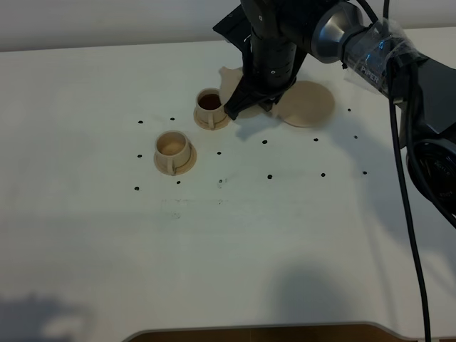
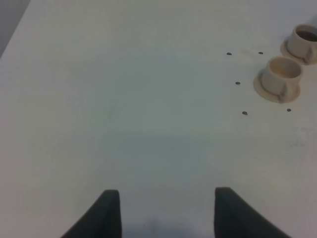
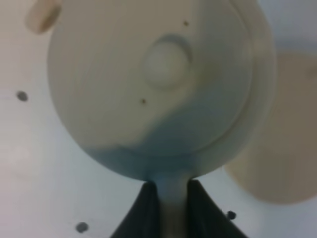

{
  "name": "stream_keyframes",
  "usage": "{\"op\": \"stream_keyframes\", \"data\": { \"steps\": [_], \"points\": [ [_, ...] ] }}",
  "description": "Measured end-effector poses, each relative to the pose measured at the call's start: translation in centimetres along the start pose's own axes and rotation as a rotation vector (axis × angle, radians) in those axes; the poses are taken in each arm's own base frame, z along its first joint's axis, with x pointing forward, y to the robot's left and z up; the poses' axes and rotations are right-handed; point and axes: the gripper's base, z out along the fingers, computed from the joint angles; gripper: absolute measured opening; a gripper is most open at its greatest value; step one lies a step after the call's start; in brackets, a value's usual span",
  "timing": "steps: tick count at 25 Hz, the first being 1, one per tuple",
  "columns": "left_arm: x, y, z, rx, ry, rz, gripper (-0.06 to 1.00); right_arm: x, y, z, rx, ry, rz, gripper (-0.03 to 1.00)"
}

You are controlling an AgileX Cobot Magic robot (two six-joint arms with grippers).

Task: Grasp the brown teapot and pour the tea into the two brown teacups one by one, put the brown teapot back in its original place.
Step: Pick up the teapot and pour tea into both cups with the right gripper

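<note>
Upper centre, my right gripper (image 3: 173, 210) clamps the brown teapot (image 3: 148, 84) by the handle, holding it off its saucer (image 1: 311, 105) for the empty teacup (image 1: 172, 146).

1 brown teapot (image 3: 163, 94). 2 brown teacups (image 1: 209, 105) (image 1: 172, 148): 1 with dark liquid, 1 pale inside. 2 small cup saucers (image 1: 219, 125) (image 1: 187, 165), 1 per cup. 1 wide round saucer (image 1: 311, 103). 1 white table (image 1: 235, 249).

Soft even light; the close brown teapot (image 3: 124, 99) looks blurred.
</note>
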Motion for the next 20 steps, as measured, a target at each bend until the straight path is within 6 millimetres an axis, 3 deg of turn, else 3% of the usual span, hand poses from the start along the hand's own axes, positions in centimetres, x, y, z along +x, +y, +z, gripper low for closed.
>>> {"op": "stream_keyframes", "data": {
  "steps": [15,20],
  "points": [
    [0.0,0.0,0.0,0.0,0.0,0.0,0.46,0.1,0.3,-0.1,-0.053,0.006,0.048,0.11],
    [0.0,0.0,0.0,0.0,0.0,0.0,0.46,0.0,0.3,-1.5,-0.068,-0.021,0.055,0.11]
  ]
}}
